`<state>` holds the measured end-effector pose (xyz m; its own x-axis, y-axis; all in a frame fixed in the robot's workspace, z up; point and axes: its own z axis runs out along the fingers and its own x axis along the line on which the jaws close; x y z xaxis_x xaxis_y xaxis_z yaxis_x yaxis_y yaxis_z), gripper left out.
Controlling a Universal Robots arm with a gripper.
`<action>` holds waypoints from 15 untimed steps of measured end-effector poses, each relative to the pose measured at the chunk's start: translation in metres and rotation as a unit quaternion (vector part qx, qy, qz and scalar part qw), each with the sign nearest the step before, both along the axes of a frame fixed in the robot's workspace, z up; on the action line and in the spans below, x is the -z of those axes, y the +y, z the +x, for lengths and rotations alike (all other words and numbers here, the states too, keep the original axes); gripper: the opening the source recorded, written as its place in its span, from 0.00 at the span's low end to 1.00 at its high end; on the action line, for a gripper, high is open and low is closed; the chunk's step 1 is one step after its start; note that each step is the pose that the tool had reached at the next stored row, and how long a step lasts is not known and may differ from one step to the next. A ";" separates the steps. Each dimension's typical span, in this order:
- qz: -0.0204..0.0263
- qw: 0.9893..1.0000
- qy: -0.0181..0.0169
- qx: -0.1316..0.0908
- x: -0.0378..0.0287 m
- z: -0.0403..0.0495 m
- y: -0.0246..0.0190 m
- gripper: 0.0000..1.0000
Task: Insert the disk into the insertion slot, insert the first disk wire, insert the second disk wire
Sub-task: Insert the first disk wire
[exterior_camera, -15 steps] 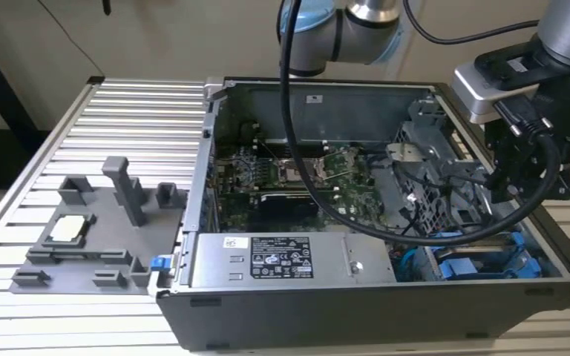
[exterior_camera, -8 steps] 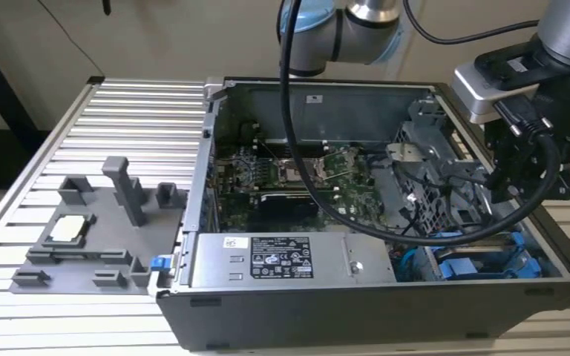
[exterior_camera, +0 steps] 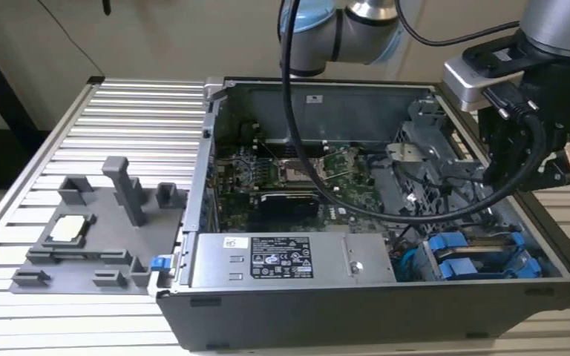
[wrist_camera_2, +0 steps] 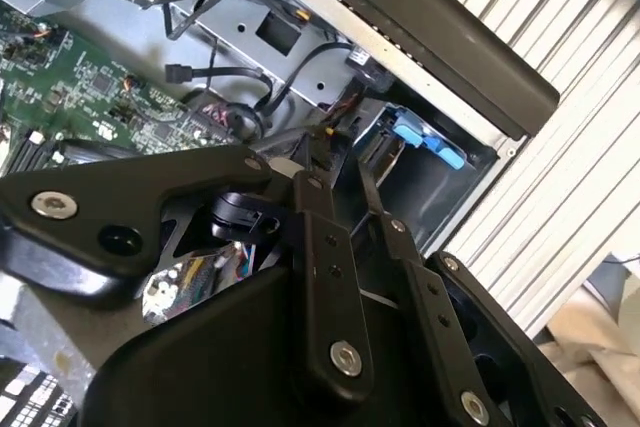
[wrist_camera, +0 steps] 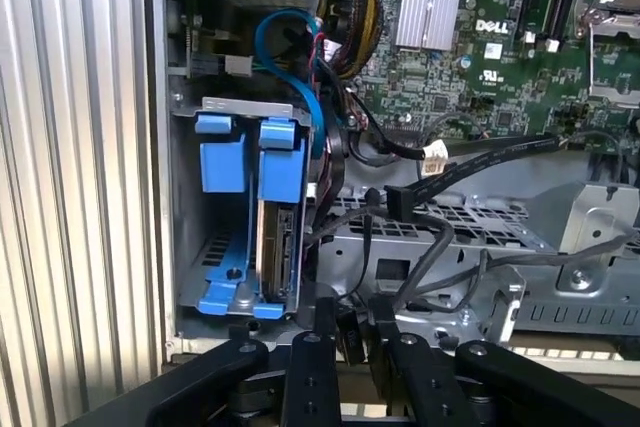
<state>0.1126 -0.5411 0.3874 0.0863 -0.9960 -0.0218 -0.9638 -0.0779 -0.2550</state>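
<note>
One disk (wrist_camera: pixel 270 242) upright in insertion slot (wrist_camera: pixel 186 197), cables (wrist_camera: pixel 335 172) alongside

Exterior view overlooks the case (exterior_camera: pixel 364 311); the first wrist view closely faces the disk (wrist_camera: pixel 280 162) (wrist_camera_2: pixel 425 142).

Blue-framed disk (wrist_camera: pixel 272 247) on edge inside the grey sheet-metal insertion slot (wrist_camera: pixel 240 107)
</note>
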 end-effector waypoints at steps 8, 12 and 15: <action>-0.012 1.000 -0.003 0.000 0.0001 0.0000 0.0000 0.28; -0.012 1.000 -0.004 0.000 0.0001 0.0000 0.0001 0.19; -0.012 1.000 -0.004 0.000 0.0001 0.0000 0.0001 0.19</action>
<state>0.1126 -0.5411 0.3873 0.0863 -0.9963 0.0034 -0.9619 -0.0842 -0.2601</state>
